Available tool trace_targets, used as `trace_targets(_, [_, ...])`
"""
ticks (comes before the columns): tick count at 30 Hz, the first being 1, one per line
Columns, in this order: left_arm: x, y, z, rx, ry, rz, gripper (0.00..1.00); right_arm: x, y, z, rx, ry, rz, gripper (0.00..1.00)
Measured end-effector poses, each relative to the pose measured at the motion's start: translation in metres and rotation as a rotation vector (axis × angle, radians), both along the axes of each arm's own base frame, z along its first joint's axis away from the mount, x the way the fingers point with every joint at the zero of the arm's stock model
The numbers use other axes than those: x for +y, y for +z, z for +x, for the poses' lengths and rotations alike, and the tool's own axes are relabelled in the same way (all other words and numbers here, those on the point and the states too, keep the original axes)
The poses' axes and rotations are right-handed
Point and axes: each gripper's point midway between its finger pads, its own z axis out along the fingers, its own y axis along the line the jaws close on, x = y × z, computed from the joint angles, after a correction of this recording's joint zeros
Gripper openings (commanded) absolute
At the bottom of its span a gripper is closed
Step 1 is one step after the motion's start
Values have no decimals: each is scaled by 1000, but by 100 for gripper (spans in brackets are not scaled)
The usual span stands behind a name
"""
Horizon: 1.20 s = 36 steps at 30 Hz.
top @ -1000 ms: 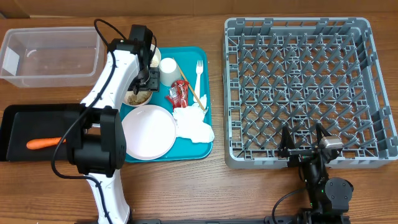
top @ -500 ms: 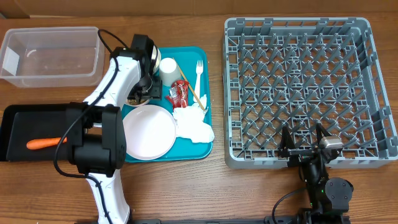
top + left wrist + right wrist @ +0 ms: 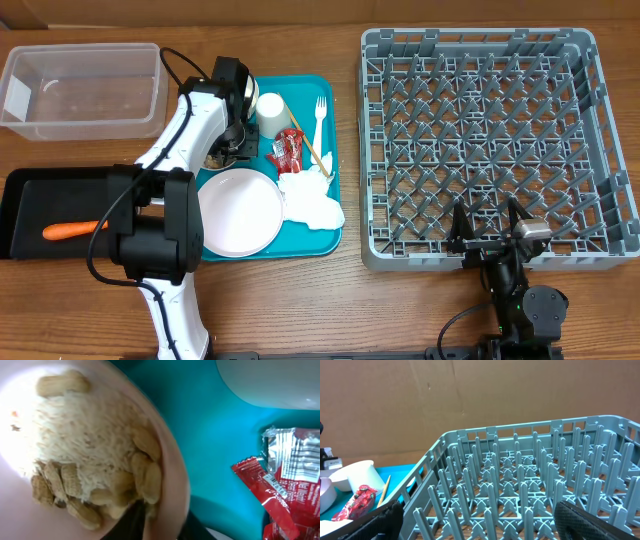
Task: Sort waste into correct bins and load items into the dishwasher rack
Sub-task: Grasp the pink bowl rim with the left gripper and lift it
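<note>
My left gripper (image 3: 232, 148) is down at the small white bowl (image 3: 218, 157) of beige grainy food scraps (image 3: 85, 445) on the teal tray (image 3: 300, 90). In the left wrist view one finger (image 3: 132, 520) is inside the bowl and the other outside, shut on the bowl's rim (image 3: 175, 475). The white cup (image 3: 271, 108), red wrapper (image 3: 288, 150), fork (image 3: 320, 115), wooden stick (image 3: 316, 150), napkin (image 3: 312, 200) and plate (image 3: 238, 210) lie on the tray. The carrot (image 3: 70, 230) lies in the black tray (image 3: 30, 200). My right gripper (image 3: 490, 235) stands open at the grey rack's (image 3: 480, 140) near edge.
The clear tub (image 3: 80, 90) stands at the back left, with nothing in it. The left arm reaches over the tray's left side and hides part of what is there. The rack's upright pegs (image 3: 520, 485) take up the lower right of the right wrist view.
The left gripper came down a little toward the bowl of scraps and its jaws closed on the rim. The right arm has not moved.
</note>
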Motion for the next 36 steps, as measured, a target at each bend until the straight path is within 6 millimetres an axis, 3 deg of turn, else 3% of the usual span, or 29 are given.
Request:
trace_targets(3, [0,4,1,-11,1,11,4,0,0,0,0,0,0,100])
trace_targets(15, [6,32,2,-5,24,43,4,0,0,0,0,0,0,100])
trace_targets(21, [2,66,12,-40,31,25,4,0,0,0,0,0,0,100])
trace_targets(28, [3,132,0,-138,90,-19,4,0,0,0,0,0,0,100])
trace_targets(32, [27,183,-12,-246,201,-55,4,0,0,0,1,0,0,100])
trace_targets(34, [57,201,-17,-287,306,-81,4,0,0,0,1,0,0,100])
trace_targets(36, [90,207,-24,-294,416,-119,4,0,0,0,0,0,0,100])
